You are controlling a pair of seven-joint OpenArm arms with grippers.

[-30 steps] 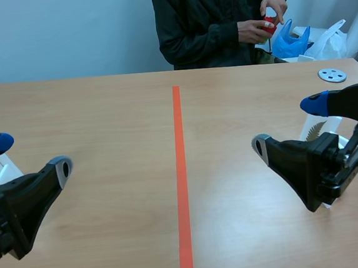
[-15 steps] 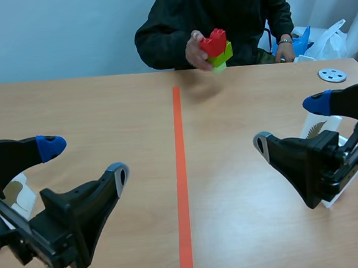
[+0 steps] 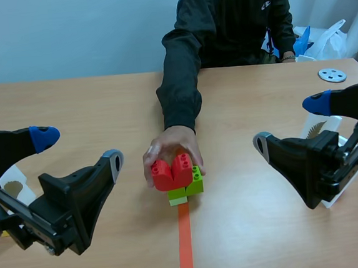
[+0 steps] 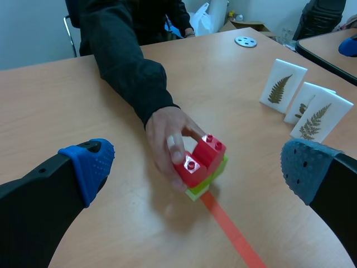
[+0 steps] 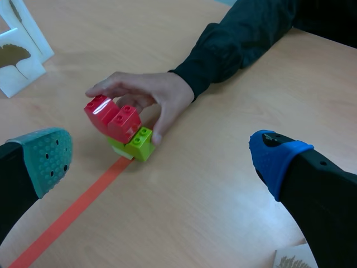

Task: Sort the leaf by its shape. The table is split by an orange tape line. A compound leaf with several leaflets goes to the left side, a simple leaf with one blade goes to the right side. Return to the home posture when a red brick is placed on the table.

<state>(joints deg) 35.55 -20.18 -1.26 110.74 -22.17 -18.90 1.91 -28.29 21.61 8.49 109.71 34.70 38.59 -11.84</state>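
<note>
A person's hand (image 3: 171, 148) holds a red brick (image 3: 172, 172) stacked on lime-green bricks (image 3: 188, 186), resting on the orange tape line (image 3: 186, 246) at mid-table. The red brick (image 4: 199, 161) lies ahead of my left gripper (image 4: 198, 166), which is open and empty. My right gripper (image 5: 160, 155) is also open and empty, with the red brick (image 5: 112, 118) ahead of it. In the scene view the left gripper (image 3: 79, 149) and right gripper (image 3: 289, 124) hover at either side. White cards with fern leaves (image 4: 318, 118) stand on the right side. A ginkgo leaf card (image 5: 15, 56) stands on the left.
The person's dark sleeve (image 3: 181, 90) stretches across the table's middle from the far edge. A grey disc (image 3: 332, 75) lies at the far right, with plastic bags (image 3: 330, 39) behind it. More fern cards (image 4: 283, 86) stand beside the first.
The person's hand brought the brick stack from the far edge down onto the tape line. The left arm swung inward a second ago and has since shifted only slightly. The right arm stayed still.
</note>
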